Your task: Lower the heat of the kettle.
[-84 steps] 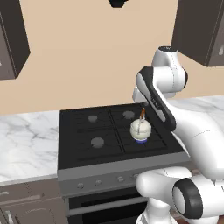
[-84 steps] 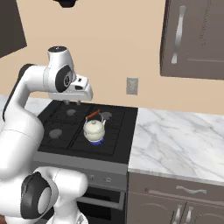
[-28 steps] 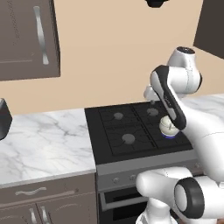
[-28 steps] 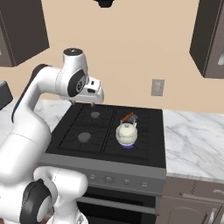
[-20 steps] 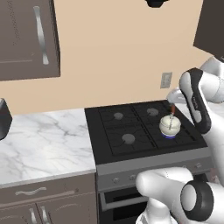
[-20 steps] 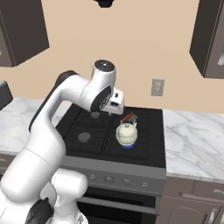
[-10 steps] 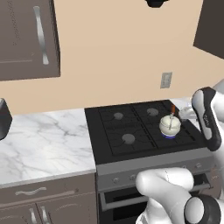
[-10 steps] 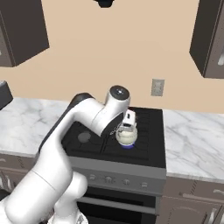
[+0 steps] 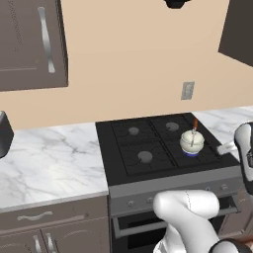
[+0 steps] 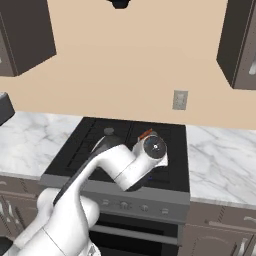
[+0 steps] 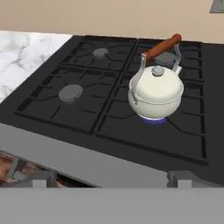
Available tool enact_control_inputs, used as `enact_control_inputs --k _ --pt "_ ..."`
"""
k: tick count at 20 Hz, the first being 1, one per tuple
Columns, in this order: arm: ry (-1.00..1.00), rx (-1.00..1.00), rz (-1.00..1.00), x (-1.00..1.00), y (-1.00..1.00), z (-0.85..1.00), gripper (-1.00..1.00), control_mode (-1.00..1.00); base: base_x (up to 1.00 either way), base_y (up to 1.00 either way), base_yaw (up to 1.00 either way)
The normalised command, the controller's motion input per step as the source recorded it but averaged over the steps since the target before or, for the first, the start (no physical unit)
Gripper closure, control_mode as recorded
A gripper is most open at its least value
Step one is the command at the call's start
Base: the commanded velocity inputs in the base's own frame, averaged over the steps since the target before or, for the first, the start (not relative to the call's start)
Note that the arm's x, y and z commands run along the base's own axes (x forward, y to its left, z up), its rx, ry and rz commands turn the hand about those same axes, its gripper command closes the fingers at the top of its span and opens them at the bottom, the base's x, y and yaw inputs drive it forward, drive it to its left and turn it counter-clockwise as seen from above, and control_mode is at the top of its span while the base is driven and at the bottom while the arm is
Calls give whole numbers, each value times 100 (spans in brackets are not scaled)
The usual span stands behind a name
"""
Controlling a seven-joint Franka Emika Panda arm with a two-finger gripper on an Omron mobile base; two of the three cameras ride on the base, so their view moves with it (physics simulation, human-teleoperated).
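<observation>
Cream-white kettle [image 11: 156, 91] sits on the near right burner of the black stove [image 11: 78, 109], over a bluish ring. Since half a second ago the arm has swung lower toward the stove's front edge. The gripper [image 11: 105, 177] hangs near of the kettle, apart from it, fingers spread fully, holding nothing. Its orange-red handle runs near-left to far-right.

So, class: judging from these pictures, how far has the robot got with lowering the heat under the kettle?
Done: the arm has swung down in front of the black stove. In hand: nothing; the open gripper is level with the stove's front edge. Left: turning down a knob, since a blue flame glows under the squat cream-white kettle on the front right burner.
</observation>
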Motion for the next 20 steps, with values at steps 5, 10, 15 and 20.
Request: enact_control_inputs --k 5,10,15,20 --pt "-32 0 29 -34 -51 -11 -100 -100 0 0 0" --pt "-40 -7 37 -20 -38 -12 -100 -100 0 0 0" --pt "-37 -25 41 -10 -20 -25 -100 -100 0 0 0" --pt "-19 -33 25 -6 -4 -46 -100 -100 0 0 0"
